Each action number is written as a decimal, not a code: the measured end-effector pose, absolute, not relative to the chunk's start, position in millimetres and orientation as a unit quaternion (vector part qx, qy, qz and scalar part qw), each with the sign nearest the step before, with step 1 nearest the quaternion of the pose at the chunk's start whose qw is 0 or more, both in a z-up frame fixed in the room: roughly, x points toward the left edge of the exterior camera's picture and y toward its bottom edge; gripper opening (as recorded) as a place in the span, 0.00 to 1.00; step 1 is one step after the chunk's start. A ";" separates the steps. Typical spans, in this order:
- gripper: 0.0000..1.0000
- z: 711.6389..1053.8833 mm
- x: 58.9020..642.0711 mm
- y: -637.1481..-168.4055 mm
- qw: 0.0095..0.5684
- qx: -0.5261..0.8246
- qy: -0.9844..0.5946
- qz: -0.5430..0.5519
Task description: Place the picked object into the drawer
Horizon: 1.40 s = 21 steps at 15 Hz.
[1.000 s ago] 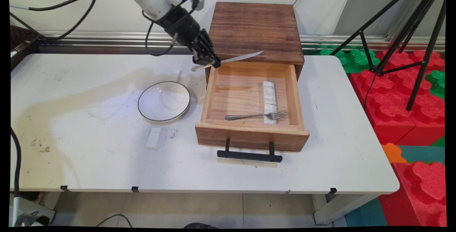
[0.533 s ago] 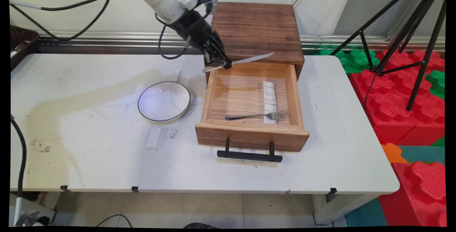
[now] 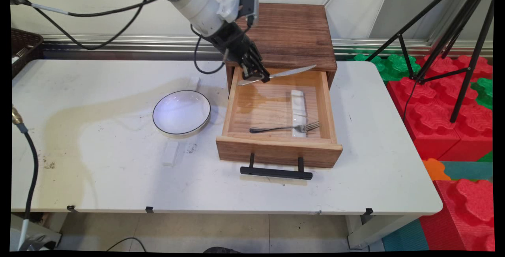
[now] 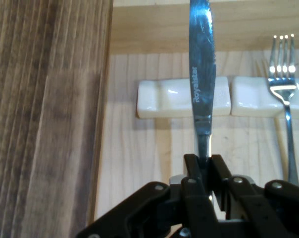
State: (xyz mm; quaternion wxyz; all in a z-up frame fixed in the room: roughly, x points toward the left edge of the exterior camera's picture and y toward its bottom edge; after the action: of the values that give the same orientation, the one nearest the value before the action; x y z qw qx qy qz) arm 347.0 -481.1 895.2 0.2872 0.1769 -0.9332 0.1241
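Gripper is clamped on a table knife, fingers pinching the handle just behind the blade, so the blade sticks out past the tips. Knife hangs in the air over the back part of the open wooden drawer, roughly level, tip toward the drawer's right wall, not touching wood. Below it in the drawer: a white glazed cutlery rest lying front to back, with a steel fork across its near end, tines past the rest. Judging from this, a clean placement needs the blade kept level and square to the rest, lowered clear of the fork, and let go only once metal is supported; polished steel on glazed ceramic will likely slide. The pinch is narrow and well off the knife's middle, so the knife could pivot in the pads if bumped. Drawer is light unfinished wood with a black bar handle; the cabinet above is dark, strongly grained. On the scuffed white table: a shallow white bowl with dark rim, left of the drawer.
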 end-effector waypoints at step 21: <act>0.00 824.5 316.2 -497.4 0.275 0.196 -0.933 0.124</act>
State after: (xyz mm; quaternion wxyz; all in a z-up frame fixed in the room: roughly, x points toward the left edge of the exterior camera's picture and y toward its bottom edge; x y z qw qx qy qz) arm 316.2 -497.4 824.5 0.2746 0.1959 -0.9332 0.1240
